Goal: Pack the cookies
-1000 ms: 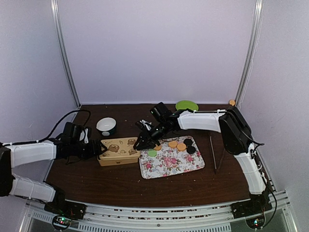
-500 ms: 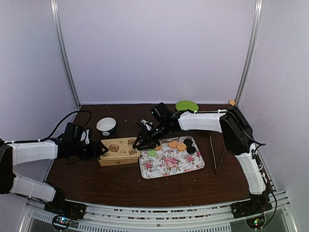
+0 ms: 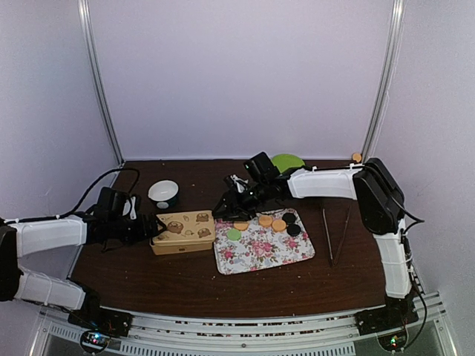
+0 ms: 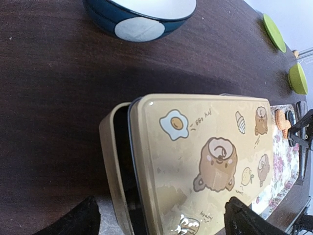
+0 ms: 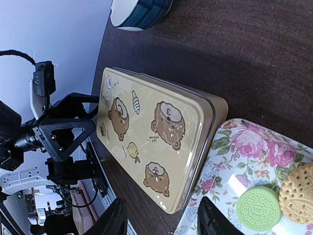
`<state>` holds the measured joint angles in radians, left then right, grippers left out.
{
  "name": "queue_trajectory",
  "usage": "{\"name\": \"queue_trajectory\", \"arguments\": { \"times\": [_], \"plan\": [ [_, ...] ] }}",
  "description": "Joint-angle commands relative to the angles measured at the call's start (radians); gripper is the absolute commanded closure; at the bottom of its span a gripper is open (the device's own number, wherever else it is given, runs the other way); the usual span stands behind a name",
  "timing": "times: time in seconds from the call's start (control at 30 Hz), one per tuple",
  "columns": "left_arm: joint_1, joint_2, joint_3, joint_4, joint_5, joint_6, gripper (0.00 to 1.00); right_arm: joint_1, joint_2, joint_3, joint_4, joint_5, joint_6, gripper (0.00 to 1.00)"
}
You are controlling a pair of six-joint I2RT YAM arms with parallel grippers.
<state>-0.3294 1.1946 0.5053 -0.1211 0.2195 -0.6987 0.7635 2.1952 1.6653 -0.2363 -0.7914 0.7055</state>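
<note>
Several cookies lie on the floral tray (image 3: pixel 274 252): a light green one (image 3: pixel 234 234), orange ones (image 3: pixel 265 220) and black ones (image 3: pixel 294 230). The right wrist view shows the green cookie (image 5: pixel 257 209) and a tan one (image 5: pixel 298 193). A tan bear-print tin (image 3: pixel 183 231) stands left of the tray, its lid slid slightly off at the left end (image 4: pixel 122 161). My left gripper (image 3: pixel 154 226) is open, its fingers (image 4: pixel 73 223) straddling the tin's left end. My right gripper (image 3: pixel 223 211) is open and empty, above the tin's back right corner (image 5: pixel 210 105).
A blue-and-white bowl (image 3: pixel 163 193) stands behind the tin. A green plate (image 3: pixel 287 162) and a small orange object (image 3: pixel 357 157) sit at the back right. Two thin dark sticks (image 3: pixel 328 233) lie right of the tray.
My right gripper has drawn back and to the right, away from the tin's right end. The left gripper and the tin have hardly moved.
</note>
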Motion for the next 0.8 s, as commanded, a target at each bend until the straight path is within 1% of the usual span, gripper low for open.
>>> {"name": "queue_trajectory", "arguments": {
  "times": [0.0, 0.53, 0.77],
  "plan": [
    [-0.004, -0.006, 0.02, 0.04, -0.007, -0.001, 0.09, 0.001, 0.026, 0.019, 0.044, 0.014, 0.033, 0.52],
    [-0.005, 0.033, 0.021, 0.088, 0.012, -0.021, 0.09, 0.036, 0.114, 0.11, -0.012, -0.002, 0.035, 0.54],
    [-0.005, 0.035, 0.019, 0.091, 0.016, -0.024, 0.09, 0.056, 0.122, 0.133, -0.013, -0.011, 0.04, 0.6]
  ]
}}
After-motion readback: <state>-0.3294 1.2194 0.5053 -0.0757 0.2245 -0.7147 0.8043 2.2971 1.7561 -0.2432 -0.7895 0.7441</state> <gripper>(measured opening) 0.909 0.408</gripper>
